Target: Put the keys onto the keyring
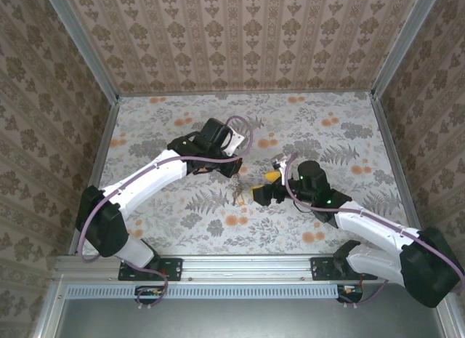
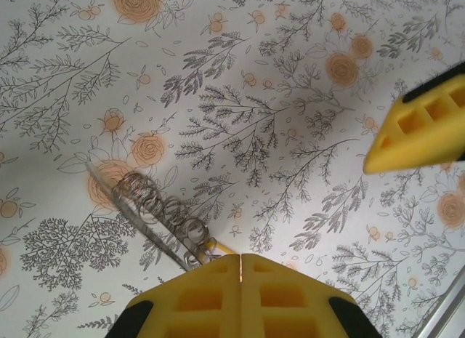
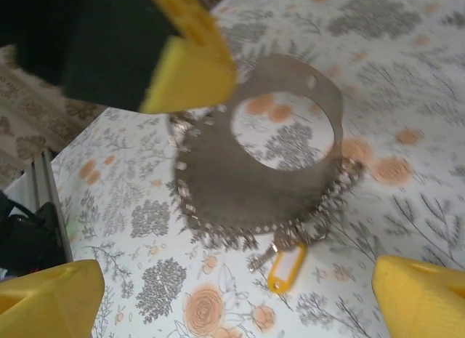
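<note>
So the left gripper point(image 2: 240, 259) is clamped tight, pads point(image 2: 196, 302) pressed together, pinching the top edge of the keyring point(image 3: 218, 182) so it hangs down from them. The keyring's a flat metal plate with a big round hole and little rings along the bottom. The keys point(image 3: 261, 259) dangle under that, next to a little yellow tag point(image 3: 288, 268), over the flowery table point(image 3: 407, 69). The right gripper point(image 3: 236, 294) is spread wide, holding nothing, moving just beside the hanging bunch.
</note>
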Available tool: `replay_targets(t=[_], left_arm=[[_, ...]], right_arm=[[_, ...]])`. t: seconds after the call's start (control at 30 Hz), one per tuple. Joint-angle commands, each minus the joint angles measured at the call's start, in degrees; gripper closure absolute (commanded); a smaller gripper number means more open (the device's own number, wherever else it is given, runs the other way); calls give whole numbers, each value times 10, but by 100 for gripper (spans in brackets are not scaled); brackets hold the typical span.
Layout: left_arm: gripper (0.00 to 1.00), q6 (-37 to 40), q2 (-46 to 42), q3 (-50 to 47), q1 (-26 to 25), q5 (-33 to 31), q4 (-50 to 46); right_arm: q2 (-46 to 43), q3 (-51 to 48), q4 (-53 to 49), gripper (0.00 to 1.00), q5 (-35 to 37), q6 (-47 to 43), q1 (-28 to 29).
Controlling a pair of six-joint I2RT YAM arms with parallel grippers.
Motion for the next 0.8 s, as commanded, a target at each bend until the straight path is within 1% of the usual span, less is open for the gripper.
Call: replay_targets(t=[0.0,0.1,0.17,0.23,0.27,0.37,0.47,0.6,0.67,0.77], left_arm=[[100,-19,-13,3,0,18,14],[100,-39,-14,0,9,19,28],[100,-57,-17,-5,14,22,43],[100,-73,-19,-7,14,22,54],[100,-79,-21,-4,13,21,55],[100,-87,-30,-3,8,12,58],[100,-91,-35,-4,9,15,60],[100,-89,-37,-8,8,20,61],[100,-89,-38,-11,8,22,63],[100,-87,-37,-15,7,27,65]], right_arm=[[-1,-2,24,5,60,-42,14],[16,-12,70,6,89,-28,19],[33,-23,115,7,105,-17,30],[58,-20,140,7,124,-17,43],[71,-14,149,7,126,-20,47],[96,-4,179,7,102,-31,59],[111,10,174,7,122,-55,75],[131,28,166,8,151,-68,76],[143,36,167,10,156,-70,76],[159,46,173,22,156,-74,76]])
